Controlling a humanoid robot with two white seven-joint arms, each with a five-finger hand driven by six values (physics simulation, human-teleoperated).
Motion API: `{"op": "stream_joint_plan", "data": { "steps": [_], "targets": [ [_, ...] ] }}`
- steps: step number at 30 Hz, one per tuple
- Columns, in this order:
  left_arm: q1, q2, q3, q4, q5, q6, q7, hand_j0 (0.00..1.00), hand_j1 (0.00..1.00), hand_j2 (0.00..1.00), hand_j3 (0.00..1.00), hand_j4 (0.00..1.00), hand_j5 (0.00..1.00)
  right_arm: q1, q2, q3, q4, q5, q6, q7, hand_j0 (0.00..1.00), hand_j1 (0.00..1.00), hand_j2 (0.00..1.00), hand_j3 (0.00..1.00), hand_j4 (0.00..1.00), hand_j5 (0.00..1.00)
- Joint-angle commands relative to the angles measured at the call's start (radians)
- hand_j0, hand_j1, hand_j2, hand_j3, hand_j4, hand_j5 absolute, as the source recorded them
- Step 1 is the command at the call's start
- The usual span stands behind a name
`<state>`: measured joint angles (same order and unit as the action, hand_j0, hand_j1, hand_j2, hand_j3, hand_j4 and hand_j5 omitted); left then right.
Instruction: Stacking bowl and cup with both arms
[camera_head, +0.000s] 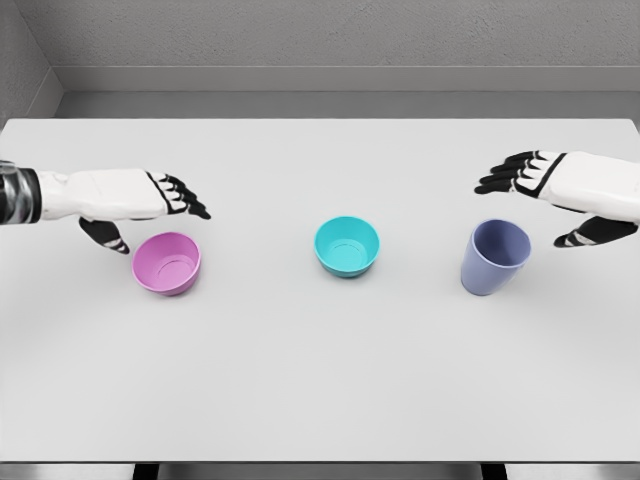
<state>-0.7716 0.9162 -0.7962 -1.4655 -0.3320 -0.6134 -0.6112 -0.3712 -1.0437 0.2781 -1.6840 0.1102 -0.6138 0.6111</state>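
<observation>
While both hands hover with fingers spread and empty, three vessels stand apart in a row at mid-frame on the white desk (320, 380): a pink bowl (167, 263) just below the left hand (140, 200), a teal bowl (347, 246) at centre, and a lavender cup (494, 256), seemingly slightly tilted, below the right hand (555, 190).

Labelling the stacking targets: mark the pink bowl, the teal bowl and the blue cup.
pink bowl (167, 263), head view, inner floor.
teal bowl (347, 245), head view, inner floor.
blue cup (488, 268), head view, outer wall.
</observation>
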Motion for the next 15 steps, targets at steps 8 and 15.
{"op": "stream_joint_plan", "data": {
  "steps": [8, 15],
  "targets": [
    [0.011, 0.072, -0.034, -0.088, -0.007, 0.003, 0.000, 1.00, 1.00, 1.00, 1.00, 1.00, 1.00, 0.000, 0.001, 0.000, 0.010, 0.057, 0.003, 0.000, 1.00, 1.00, 1.00, 1.00, 1.00, 1.00],
    [0.014, 0.029, -0.048, -0.042, -0.065, 0.003, 0.000, 1.00, 1.00, 1.00, 1.00, 1.00, 1.00, 0.005, 0.001, 0.003, 0.000, 0.059, 0.003, 0.000, 1.00, 1.00, 1.00, 1.00, 1.00, 1.00]
  ]
}}
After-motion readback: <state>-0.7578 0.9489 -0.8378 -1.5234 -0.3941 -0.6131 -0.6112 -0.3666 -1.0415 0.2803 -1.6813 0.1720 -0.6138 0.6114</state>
